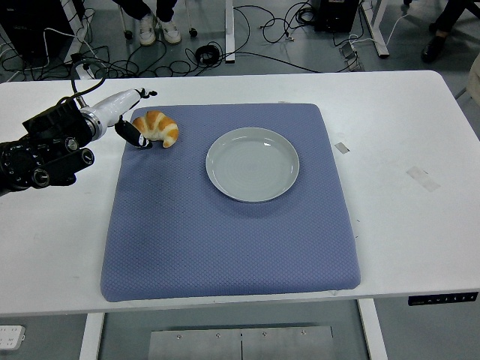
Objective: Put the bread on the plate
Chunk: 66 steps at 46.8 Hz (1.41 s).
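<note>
A golden croissant-shaped bread (159, 128) lies on the far left corner of the blue mat (225, 232). An empty grey plate (253, 164) rests on the mat to the bread's right, about a hand's width away. My left hand (141, 117) comes in from the left edge and sits at the bread's left end. Its fingers are spread: one black fingertip (151, 93) points out beyond the bread, and another (133, 137) lies low against the bread's left side. The hand is open, and the bread rests on the mat. The right arm is out of view.
The mat covers the middle of the white table (405, 225). Two bits of tape (342, 148) (422, 178) stick to the table on the right. Cables and a person's shoes (157, 31) show on the floor beyond the far edge.
</note>
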Motion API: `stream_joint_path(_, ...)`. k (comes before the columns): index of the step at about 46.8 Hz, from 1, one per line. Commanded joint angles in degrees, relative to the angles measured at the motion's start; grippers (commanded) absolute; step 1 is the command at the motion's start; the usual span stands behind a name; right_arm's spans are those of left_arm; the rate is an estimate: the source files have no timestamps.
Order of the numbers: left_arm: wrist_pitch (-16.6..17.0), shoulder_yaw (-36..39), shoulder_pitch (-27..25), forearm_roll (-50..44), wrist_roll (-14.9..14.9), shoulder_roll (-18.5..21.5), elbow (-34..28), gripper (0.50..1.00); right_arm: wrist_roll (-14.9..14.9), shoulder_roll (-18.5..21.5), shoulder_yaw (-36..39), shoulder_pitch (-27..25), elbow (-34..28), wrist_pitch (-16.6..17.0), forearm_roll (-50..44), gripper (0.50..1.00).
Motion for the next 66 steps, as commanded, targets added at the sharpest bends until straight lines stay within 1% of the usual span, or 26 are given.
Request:
stream_joint_path(1, -0.1, -0.1, 0.0, 0.0, 0.0, 0.0, 0.0, 0.904, 0.0, 0.0, 0.0, 0.0, 0.0, 0.0, 0.0, 1.0)
stream_joint_path(6, -2.5, -0.3, 0.0, -0.1, -0.1, 0.0, 0.0, 0.839, 0.0, 0.0, 0.0, 0.0, 0.0, 0.0, 0.0, 1.0)
stream_joint_path(9, -3.3, -0.6, -0.1, -0.1, -0.1, 0.0, 0.1, 0.804, 0.0, 0.0, 0.0, 0.0, 0.0, 0.0, 0.0, 1.0)
stream_joint_path(23, -3.7, -0.8, 0.0, -0.2, -0.3, -0.2, 0.1, 0.708, 0.0, 0.0, 0.0, 0.0, 0.0, 0.0, 0.0, 1.0)
stream_joint_path(31, -3.7, -0.7, -0.1, -0.2, -0.3, -0.2, 0.2, 0.689, 0.0, 0.0, 0.0, 0.0, 0.0, 0.0, 0.0, 1.0)
stream_joint_path(38, -3.7, -1.7, -0.5, -0.1, -0.2, 0.2, 0.1, 0.618, 0.0, 0.0, 0.0, 0.0, 0.0, 0.0, 0.0, 1.0)
stream_joint_path(41, -4.0, -3.0, -0.9, -0.1, -0.2, 0.4, 0.1, 0.614, 0.0, 0.0, 0.0, 0.0, 0.0, 0.0, 0.0, 1.0)
stream_joint_path(50, -6.7, -5.0, -3.7, -0.2, -0.2, 0.4, -0.2, 0.613, 0.0, 0.0, 0.0, 0.0, 0.0, 0.0, 0.0, 1.0)
stream_joint_path(59, -6.8, -5.7, -4.9, 0.6, -0.2, -0.2, -1.8, 0.619, 0.0, 0.0, 0.0, 0.0, 0.0, 0.0, 0.0, 1.0)
stream_joint_path(66, -6.8, -8.3, -4.9, 3.0, 0.0, -1.6, -4.6, 0.621, 0.0, 0.0, 0.0, 0.0, 0.0, 0.0, 0.0, 1.0)
